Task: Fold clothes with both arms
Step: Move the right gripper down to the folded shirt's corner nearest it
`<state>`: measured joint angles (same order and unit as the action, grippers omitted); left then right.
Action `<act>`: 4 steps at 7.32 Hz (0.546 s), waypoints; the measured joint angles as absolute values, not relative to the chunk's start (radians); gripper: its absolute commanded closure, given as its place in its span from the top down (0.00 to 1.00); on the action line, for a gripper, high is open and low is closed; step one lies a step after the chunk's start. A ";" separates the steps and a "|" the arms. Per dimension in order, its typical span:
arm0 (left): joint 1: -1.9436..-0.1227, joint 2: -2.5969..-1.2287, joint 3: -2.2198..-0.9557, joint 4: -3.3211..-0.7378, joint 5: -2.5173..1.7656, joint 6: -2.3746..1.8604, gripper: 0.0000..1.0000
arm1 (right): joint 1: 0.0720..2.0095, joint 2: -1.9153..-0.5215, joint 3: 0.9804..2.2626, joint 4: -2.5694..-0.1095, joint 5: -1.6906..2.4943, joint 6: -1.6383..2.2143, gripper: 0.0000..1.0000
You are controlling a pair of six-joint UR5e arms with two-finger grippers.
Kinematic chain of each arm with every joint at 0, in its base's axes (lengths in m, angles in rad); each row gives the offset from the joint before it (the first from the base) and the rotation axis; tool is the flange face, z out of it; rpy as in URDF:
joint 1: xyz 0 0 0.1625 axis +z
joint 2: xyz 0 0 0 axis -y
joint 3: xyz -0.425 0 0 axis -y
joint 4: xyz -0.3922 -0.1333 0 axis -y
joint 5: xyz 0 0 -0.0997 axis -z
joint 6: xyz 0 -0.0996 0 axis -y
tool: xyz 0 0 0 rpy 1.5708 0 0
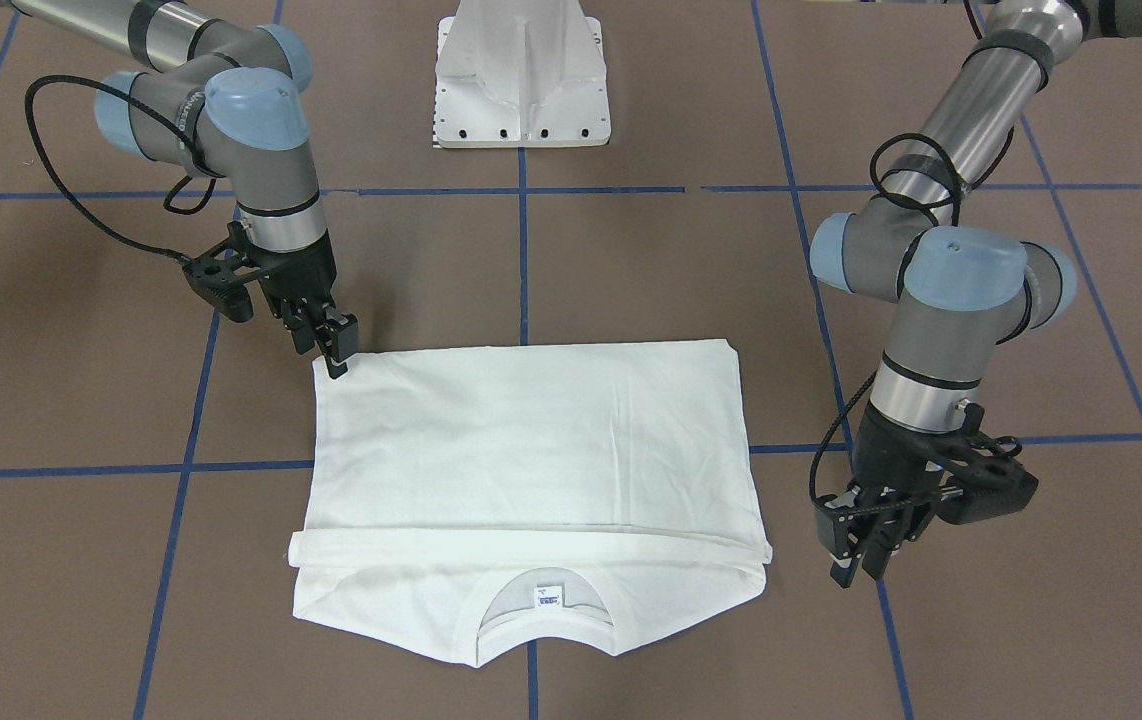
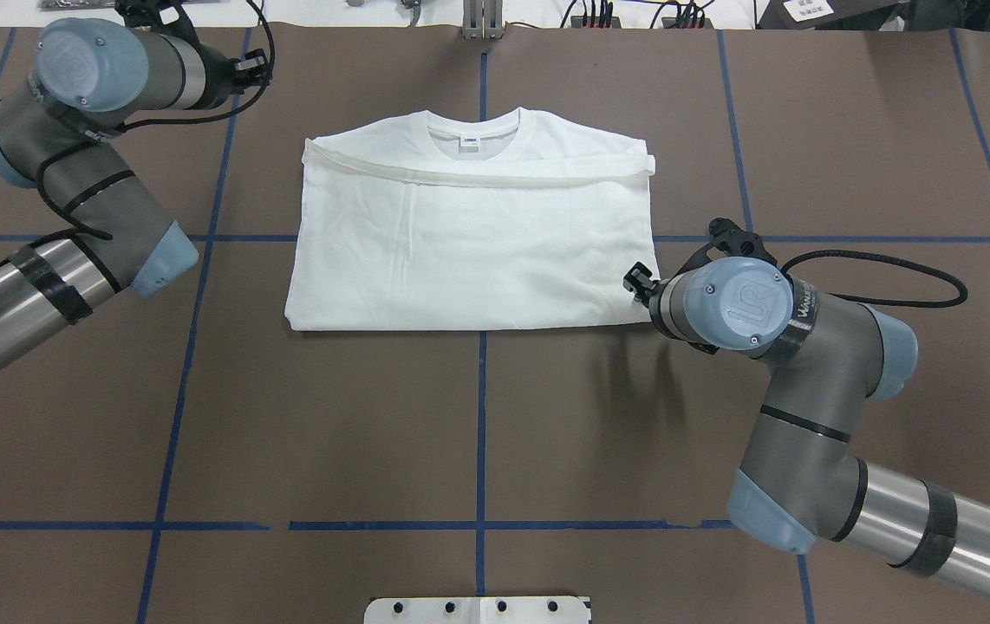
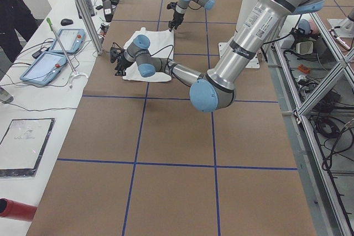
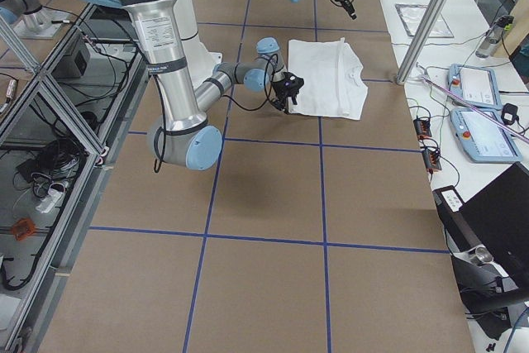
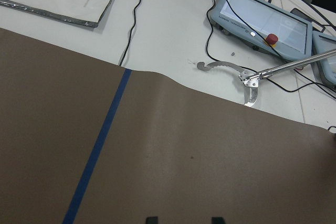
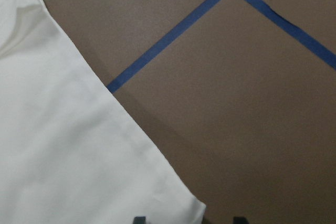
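Observation:
The clothes are one white T-shirt (image 1: 531, 450) lying folded into a flat rectangle on the brown table, collar and small neck label (image 2: 470, 144) on the side away from the robot. A folded band runs across it just below the collar. My right gripper (image 1: 334, 355) is low at the shirt's near right corner (image 2: 647, 312). In the right wrist view its fingers (image 6: 139, 219) stand apart with that corner (image 6: 189, 205) lying between them, so it is open. My left gripper (image 1: 856, 562) hangs open over bare table, a little outside the shirt's collar-side corner, holding nothing (image 5: 184, 219).
A white stand base (image 1: 521, 85) sits at the robot's side of the table, behind the shirt. Blue tape lines (image 2: 482, 433) grid the brown surface. A white bench with tablets (image 3: 52, 53) and cables runs along the far edge; a person (image 3: 11, 9) stands there.

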<state>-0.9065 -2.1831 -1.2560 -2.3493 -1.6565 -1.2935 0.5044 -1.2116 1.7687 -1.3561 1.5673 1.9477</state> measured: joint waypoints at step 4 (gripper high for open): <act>-0.907 -2.177 -1.278 -2.343 -1.653 -1.291 0.45 | 0.520 -1.190 1.761 -1.357 1.561 1.943 0.00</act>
